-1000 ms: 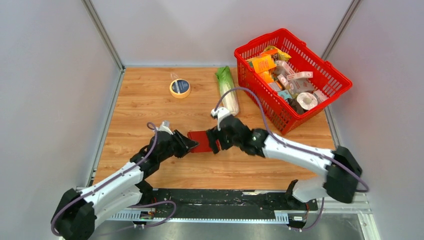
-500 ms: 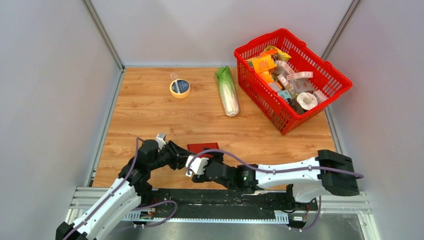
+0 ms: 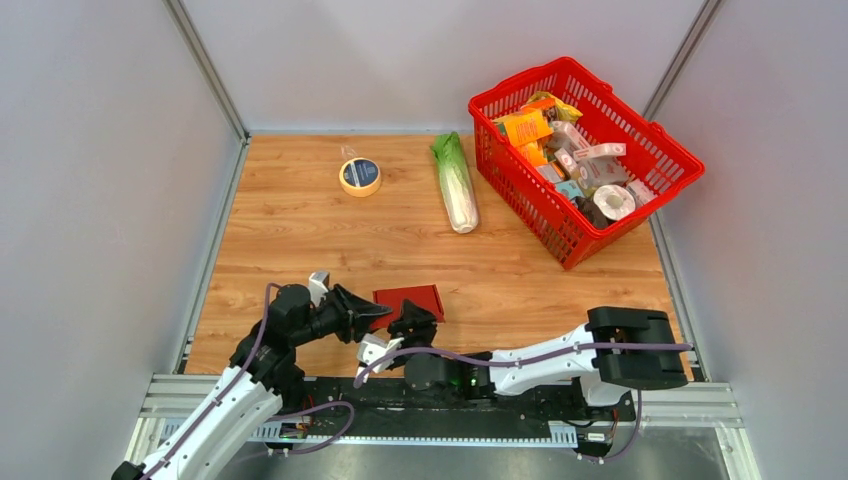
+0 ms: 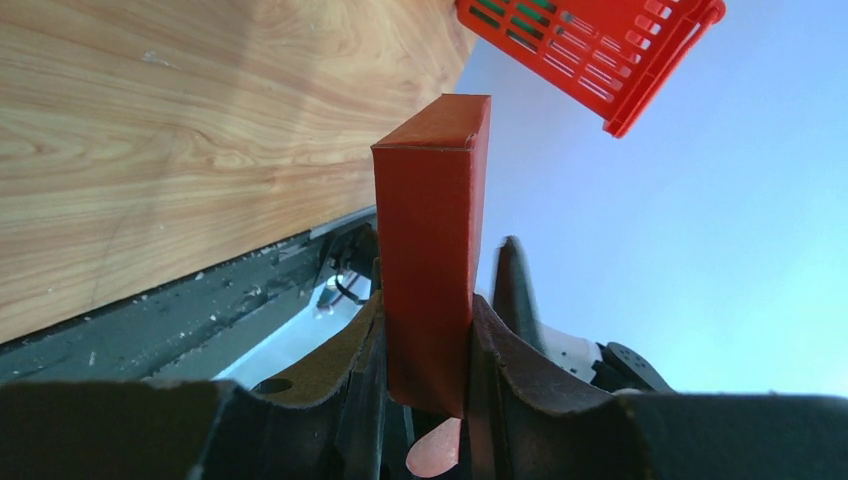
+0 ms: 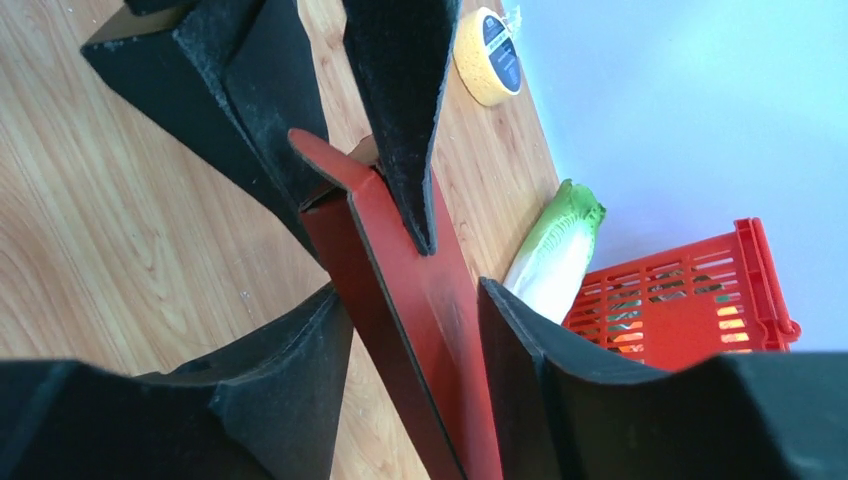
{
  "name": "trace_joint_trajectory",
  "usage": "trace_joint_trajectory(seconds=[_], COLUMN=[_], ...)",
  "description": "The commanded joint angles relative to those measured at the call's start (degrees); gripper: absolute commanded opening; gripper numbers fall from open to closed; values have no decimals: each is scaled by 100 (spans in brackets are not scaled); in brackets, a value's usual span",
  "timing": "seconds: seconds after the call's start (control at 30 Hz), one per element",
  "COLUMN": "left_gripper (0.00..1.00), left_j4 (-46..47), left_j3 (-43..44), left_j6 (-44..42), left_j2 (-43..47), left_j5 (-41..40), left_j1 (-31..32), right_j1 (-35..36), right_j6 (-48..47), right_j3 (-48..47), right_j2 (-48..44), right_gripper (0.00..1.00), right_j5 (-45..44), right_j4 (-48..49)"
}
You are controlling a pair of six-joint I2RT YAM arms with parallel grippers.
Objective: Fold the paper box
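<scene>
– Near edge of the worktop (image 3: 300, 230), about midway between the two arm bases: that's where the paper box (image 3: 408, 300) is. Dark red, reads as a shallow block from above.

– Who has it?

– Only the left. Left gripper (image 3: 375, 313) comes in from the left and is clamped on the box's left end. Its wrist view shows the cardboard wedged tight between the two fingers (image 4: 365, 345), narrow face towards the camera, the far end sticking out past the fingertips.

– And the right?

– Right gripper (image 3: 415, 322) reaches in from the near side, arm folded low along the table edge. In its own camera the box runs up between its fingers (image 5: 300, 360), one to each side, but it is still closing and not holding the box yet. The left gripper's black fingertips show at the top of that view, pinching the same sheet further along.

– Box on the wood or lifted?

– Lifted. One flap edge stands a little proud near the left fingertips.

– Rest of the worktop?

– Tape roll (image 3: 360, 176), yellow, at the far left. Cabbage (image 3: 455, 183) lying lengthwise at far centre. Red basket (image 3: 535, 215) at the far right corner, packed with small goods. All well apart from the box.
</scene>
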State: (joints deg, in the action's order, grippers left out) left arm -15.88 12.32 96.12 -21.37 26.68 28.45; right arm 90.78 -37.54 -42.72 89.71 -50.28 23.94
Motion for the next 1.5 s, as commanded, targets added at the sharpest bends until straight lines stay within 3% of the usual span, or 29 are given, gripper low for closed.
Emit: trace_joint_trajectory(seconds=[0.0,0.17,0.33,0.5,0.67,0.7,0.87,1.07,1.17,1.3,1.47], left_gripper=[26,37,61,69,66,57,55,59,57,50,48], left_j4=[-82,-64,-792,-2268,-1964,-1432,-242,568,1086,1990,2388], left_j3=[78,104,543,1150,677,589,596,1229,1186,1019,948], left_j6=[74,-224,-1698,-3596,-4232,-4494,-5049,-6016,-6350,-6456,-6824], left_j2=[27,53,202,842,1652,1644,472,-1236,-1422,-1818,-2178], left_j5=[40,-101,-733,-2382,-2756,-2460,-1860,-1568,-1596,-1052,-954], left_j1=[-23,-15,-23,-15,-15,-15,-6,363,583,671,978], right_j1=[124,159,-33,-666,-1791,-1931,-2530,-2776,-2943,-3128,-3207], right_j6=[-272,148,1203,2801,3717,3875,4097,4185,4176,4141,4079], right_j3=[123,141,255,-25,-525,-710,-1352,-1327,-1177,-1177,-1178], right_j2=[11,-32,-384,-920,-965,-938,-412,-191,-226,-147,-94], right_gripper=[51,42,35,33,33,34,34,33,33,32,31], right_j5=[-737,-624,-176,1808,3829,4103,5254,5879,6091,6215,6276], right_j4=[1218,1008,-72,-2135,-3517,-3876,-4827,-4672,-4496,-4425,-4276])
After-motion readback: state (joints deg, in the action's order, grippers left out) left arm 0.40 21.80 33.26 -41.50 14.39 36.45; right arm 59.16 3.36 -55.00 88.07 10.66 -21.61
